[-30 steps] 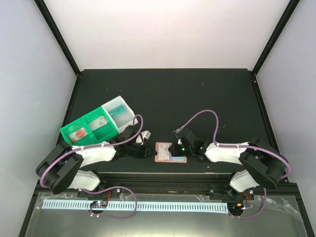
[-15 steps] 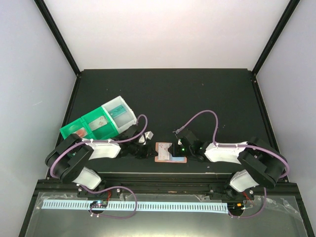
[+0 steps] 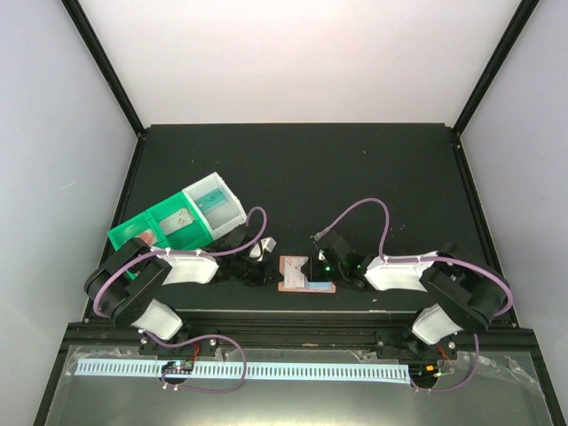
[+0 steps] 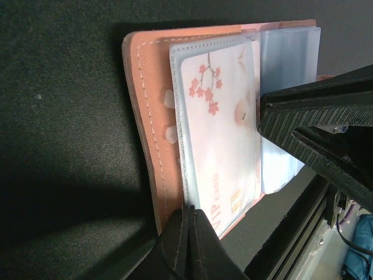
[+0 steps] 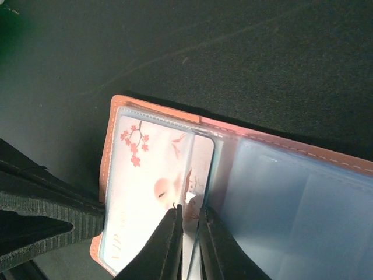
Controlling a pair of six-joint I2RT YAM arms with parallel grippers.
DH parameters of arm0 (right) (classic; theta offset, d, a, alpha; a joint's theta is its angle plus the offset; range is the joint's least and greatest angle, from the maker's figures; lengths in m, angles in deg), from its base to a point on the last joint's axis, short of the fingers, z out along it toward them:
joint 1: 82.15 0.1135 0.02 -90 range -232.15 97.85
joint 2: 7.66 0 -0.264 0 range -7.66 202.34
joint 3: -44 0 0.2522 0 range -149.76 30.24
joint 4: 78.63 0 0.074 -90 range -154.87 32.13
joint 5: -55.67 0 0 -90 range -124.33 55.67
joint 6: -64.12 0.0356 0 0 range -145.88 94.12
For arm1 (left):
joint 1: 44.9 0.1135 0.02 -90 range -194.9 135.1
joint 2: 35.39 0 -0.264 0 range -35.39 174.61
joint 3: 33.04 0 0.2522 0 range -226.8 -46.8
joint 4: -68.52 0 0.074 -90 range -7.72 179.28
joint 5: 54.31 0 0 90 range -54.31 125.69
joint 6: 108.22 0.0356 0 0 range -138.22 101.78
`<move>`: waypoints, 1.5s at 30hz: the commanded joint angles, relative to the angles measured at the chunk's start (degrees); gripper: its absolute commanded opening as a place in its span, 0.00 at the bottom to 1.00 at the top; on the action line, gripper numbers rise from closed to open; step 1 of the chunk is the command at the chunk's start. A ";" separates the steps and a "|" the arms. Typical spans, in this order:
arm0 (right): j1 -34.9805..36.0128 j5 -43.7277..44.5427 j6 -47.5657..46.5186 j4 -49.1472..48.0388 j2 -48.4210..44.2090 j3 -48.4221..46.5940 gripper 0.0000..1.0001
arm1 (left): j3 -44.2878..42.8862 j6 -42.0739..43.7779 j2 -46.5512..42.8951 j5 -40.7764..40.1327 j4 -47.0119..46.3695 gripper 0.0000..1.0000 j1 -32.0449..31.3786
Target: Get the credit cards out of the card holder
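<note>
Two grips: left jaws closed at card holder (image 4: 145,116) edge, hold unclear; right jaws pinching sleeved credit card (image 5: 148,175).

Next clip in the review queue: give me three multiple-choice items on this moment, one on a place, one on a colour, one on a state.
1. Where does the card holder lie?
A. inside a green tray
B. at the near edge of the table, between the left gripper and the right gripper
C. at the far edge

2. What colour are the blossoms printed on the card in the clear sleeve?
A. blue
B. green
C. coral red

3. How is the card holder?
A. folded shut
B. lying open
C. standing on edge

Key: 1 B, the top view shows it near the arms' bases, a gripper on each side. 2 C, both wrist views show a coral-red sprig. 3 B, its clear sleeves face up.
</note>
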 commanded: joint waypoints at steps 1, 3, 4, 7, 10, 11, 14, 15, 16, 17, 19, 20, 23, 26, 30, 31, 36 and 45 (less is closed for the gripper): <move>0.10 0.40 -0.02 -1.11 0.47 1.00 0.07 | -0.53 1.40 0.78 -3.21 2.71 0.02 -0.32; 0.09 0.65 -0.24 -1.11 0.22 1.14 0.03 | -0.44 1.39 0.75 -3.48 2.92 0.02 -0.29; 0.06 0.83 -0.22 -1.17 -0.02 1.25 0.01 | -0.37 1.39 0.73 -3.66 3.08 0.02 -0.29; 0.00 1.42 -0.69 -0.98 -1.03 1.62 0.01 | 0.05 1.28 0.77 -4.15 3.14 0.02 -0.29; 0.01 2.59 -1.32 0.15 -2.38 1.72 0.01 | 0.75 0.58 0.93 -4.26 2.56 0.02 -0.29; -0.07 2.90 -1.52 0.58 -2.77 1.80 0.01 | 0.92 0.25 1.01 -4.24 2.41 0.02 -0.36; -0.16 3.08 -1.68 0.69 -3.62 2.22 0.01 | 1.14 0.02 0.96 -4.06 2.30 0.02 -0.28; -0.16 3.07 -1.71 0.75 -3.72 2.29 0.01 | 1.15 -0.05 0.83 -4.18 2.32 0.02 -0.34; -0.25 3.11 -1.63 0.94 -3.84 2.33 0.01 | 1.15 -0.07 0.72 -4.20 2.39 0.01 -0.29; -0.25 3.24 -1.69 1.20 -4.04 2.36 0.01 | 1.15 -0.11 0.55 -4.26 2.54 0.02 -0.36; -0.25 3.52 -1.65 1.41 -4.48 2.49 0.01 | 1.23 -0.23 0.22 -4.32 2.74 0.02 -0.29; -0.25 3.67 -1.65 1.52 -4.67 2.51 0.01 | 1.30 -0.34 0.10 -4.41 2.81 0.01 -0.36; -0.25 2.49 -1.51 0.71 -4.96 2.43 0.01 | 1.41 -0.66 -0.51 -3.78 2.62 0.02 -0.35; -0.26 0.37 -0.29 -1.37 -4.55 2.60 0.07 | 0.97 -1.36 -1.98 -2.42 2.52 0.01 -0.30; -0.25 -0.89 0.88 -3.28 -3.05 2.53 0.12 | -0.97 -1.91 -4.72 -2.17 4.25 0.09 -0.28; -0.25 -0.95 1.04 -3.40 -2.60 2.42 0.12 | -1.44 -1.96 -5.27 -2.29 4.54 0.10 -0.31; -0.27 -0.52 1.43 -3.15 -1.76 2.25 0.14 | -3.05 -1.91 -5.83 -2.65 4.50 0.14 -0.29; -0.28 0.71 1.97 -2.97 -1.67 3.16 0.16 | -1.84 -1.42 -0.20 -1.36 0.90 0.04 -0.38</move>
